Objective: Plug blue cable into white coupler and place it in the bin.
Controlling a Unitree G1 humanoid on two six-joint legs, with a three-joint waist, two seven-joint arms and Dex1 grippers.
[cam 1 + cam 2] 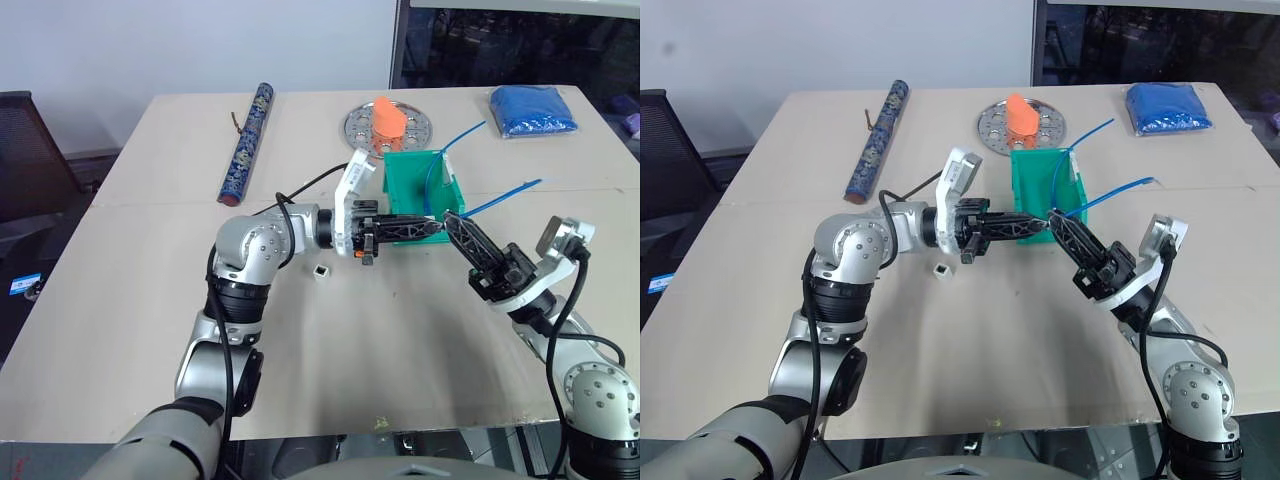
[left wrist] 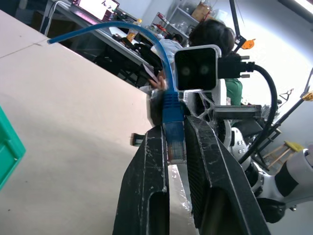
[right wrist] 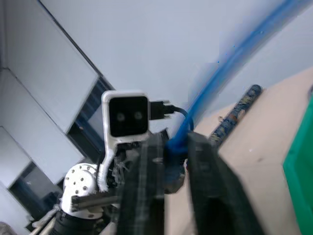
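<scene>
I hold the blue cable (image 2: 172, 105) clamped in both the left end effector (image 1: 432, 227) and right end effector (image 1: 450, 224); the white coupler (image 1: 321, 271), below-left, needs a free end effector.

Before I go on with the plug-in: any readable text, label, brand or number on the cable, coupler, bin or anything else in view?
None can be read.
blue cable: no print legible on its jacket or clear plug.
white coupler: too small to show any marking.
bin: plain green walls, no label.
patterned roll: ornament only, no legible words.
blue-and-white tag at the table's left edge: blurred, unreadable.
</scene>
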